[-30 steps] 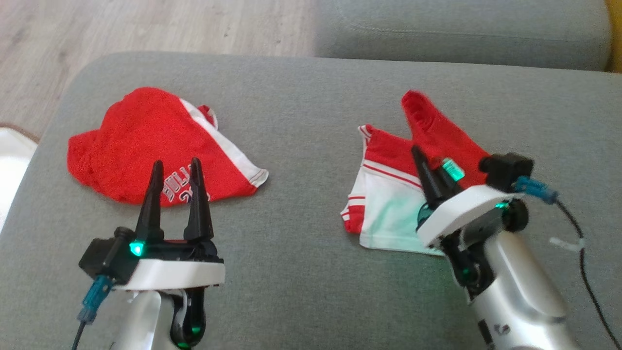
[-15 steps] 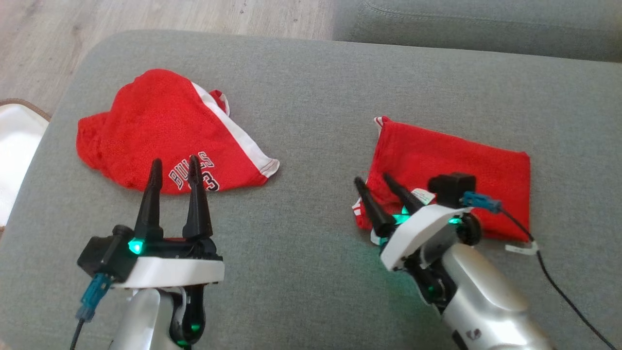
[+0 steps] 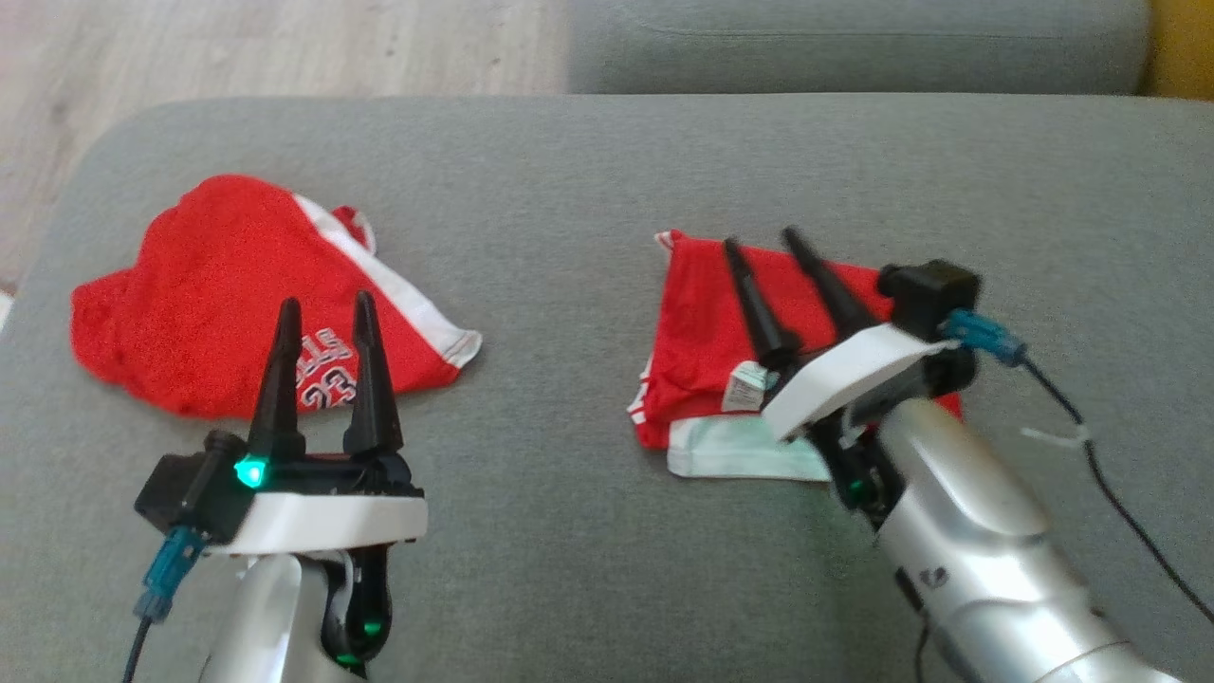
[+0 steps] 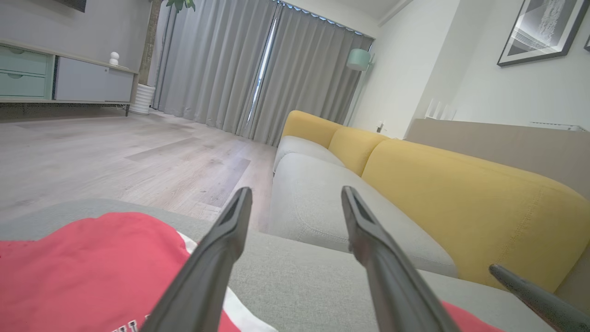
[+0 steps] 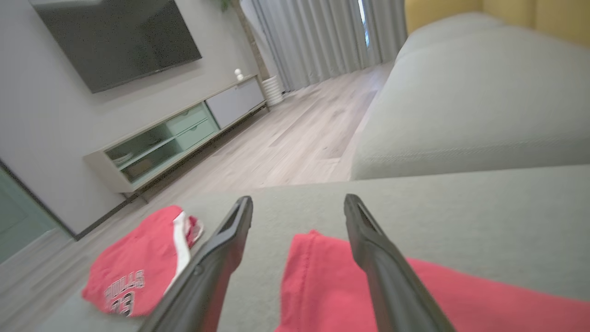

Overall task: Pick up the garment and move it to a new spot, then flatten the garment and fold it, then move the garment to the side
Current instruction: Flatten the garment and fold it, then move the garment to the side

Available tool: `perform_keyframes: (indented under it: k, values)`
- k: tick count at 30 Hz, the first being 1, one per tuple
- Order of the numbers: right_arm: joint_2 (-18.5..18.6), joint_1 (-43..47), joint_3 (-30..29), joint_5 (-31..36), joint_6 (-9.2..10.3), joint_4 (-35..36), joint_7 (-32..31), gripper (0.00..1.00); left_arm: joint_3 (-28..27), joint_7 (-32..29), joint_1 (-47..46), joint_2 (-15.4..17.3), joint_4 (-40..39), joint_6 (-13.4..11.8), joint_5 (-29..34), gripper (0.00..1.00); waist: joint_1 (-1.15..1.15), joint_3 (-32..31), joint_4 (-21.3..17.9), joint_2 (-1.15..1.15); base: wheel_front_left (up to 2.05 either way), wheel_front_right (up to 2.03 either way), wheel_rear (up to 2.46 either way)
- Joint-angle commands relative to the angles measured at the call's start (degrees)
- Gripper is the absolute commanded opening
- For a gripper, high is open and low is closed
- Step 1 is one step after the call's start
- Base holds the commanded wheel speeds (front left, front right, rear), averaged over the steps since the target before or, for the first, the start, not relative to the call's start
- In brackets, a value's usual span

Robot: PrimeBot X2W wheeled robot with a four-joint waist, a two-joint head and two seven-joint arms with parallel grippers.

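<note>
Folded garment (image 3: 697, 332), centre-right: looks light, limp, probably slippery. Pinch all layers at its lower edge. Parted and empty: right gripper (image 3: 759, 239), left gripper (image 3: 325, 302).

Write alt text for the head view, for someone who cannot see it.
The open right pincer reaches over a folded red garment lying on a grey sofa cushion. Further left lies a crumpled red jersey with white trim and lettering, the open left pincer in front of it.
</note>
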State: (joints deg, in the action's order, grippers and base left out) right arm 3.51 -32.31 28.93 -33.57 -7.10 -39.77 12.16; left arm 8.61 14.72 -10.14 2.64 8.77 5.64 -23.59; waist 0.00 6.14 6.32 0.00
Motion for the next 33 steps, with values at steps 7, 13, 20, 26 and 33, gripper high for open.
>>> perform_keyframes:
  k: [7,13,20,26,33]
  values:
    - [2.62,1.88,-10.79,11.89,-0.39,5.42,2.31,1.0,-2.4,0.28,-0.68,0.24,-2.74,0.47,1.17,1.0,0.0,-0.95,-4.06,0.0,0.0,0.0,0.0]
    - [2.47,9.43,-20.44,20.64,-0.39,12.6,2.6,1.0,-2.07,0.28,0.06,0.24,-3.24,0.7,2.14,1.0,0.0,-0.97,-6.45,0.0,0.0,0.0,0.0]
    - [-0.06,17.98,-26.77,25.83,-0.39,20.41,2.7,1.0,-1.55,0.28,1.12,0.24,-3.81,0.89,2.58,1.0,0.0,-0.63,-8.18,0.0,0.0,0.0,0.0]
    - [-0.59,21.1,-27.74,23.9,-0.39,23.52,2.54,1.0,-2.04,0.28,1.96,0.24,-3.7,0.98,2.15,1.0,0.0,-0.33,-8.96,0.0,0.0,0.0,0.0]
    - [-0.62,21.47,-27.35,23.02,-0.39,24.71,2.21,1.0,-1.68,0.28,1.63,0.24,-3.59,1.07,2.04,1.0,0.0,0.17,-8.81,0.0,0.0,0.0,0.0]
